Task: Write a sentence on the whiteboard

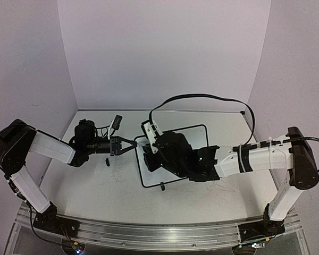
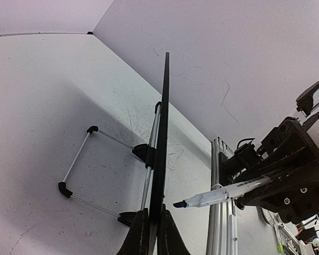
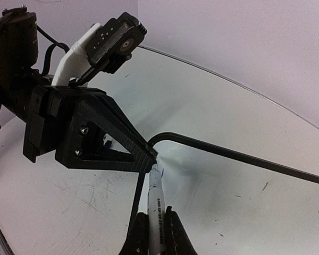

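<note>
Top external view: whiteboard lying about mid-worktop, much of its face hidden under the right arm.
Left gripper: closed tight on the board's left edge near its far corner, black frame pinched between the fingertips (seen edge-on from the left wrist).
Right gripper: clamped round the barrel of a marker, cap off, blue tip aimed at that same corner of the board.
Tip position: just beside the left fingertips and the rounded frame corner; contact with the white face cannot be told.
Sentence: not readable in any view; extent of writing unknown.
Risk, collision: a stroke begun this close to the pinching fingers likely to run the tip or the right wrist into them.
Risk, board shift: pen pressure on a board held at one edge only liable to swing or tip it, smearing the line.
Risk, marker slip: thin barrel in a narrow grip liable to rotate under side load, lifting the tip off the face.
</note>
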`<control>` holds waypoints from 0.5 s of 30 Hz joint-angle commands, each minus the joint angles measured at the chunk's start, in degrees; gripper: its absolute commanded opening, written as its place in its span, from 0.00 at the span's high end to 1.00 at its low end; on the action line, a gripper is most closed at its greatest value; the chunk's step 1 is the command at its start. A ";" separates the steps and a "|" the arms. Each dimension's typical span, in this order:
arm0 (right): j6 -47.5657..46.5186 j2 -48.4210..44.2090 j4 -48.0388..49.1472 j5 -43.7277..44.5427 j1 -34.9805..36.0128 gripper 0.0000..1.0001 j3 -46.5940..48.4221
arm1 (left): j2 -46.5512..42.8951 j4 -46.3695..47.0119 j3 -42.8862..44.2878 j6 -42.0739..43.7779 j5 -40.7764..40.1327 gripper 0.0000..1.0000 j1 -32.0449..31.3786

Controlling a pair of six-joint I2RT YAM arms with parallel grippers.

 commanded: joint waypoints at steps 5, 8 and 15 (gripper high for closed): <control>0.58 1.34 0.84 1.51 -0.66 1.00 2.43 | -0.26 1.11 1.76 -1.85 2.71 1.00 -0.22; 0.59 1.54 0.71 0.63 -0.72 1.00 2.62 | -0.28 1.11 1.78 -1.87 2.76 1.00 -0.18; 0.48 2.67 0.46 -0.83 -0.77 1.00 3.37 | -0.44 1.07 1.80 -1.86 2.84 1.00 -0.20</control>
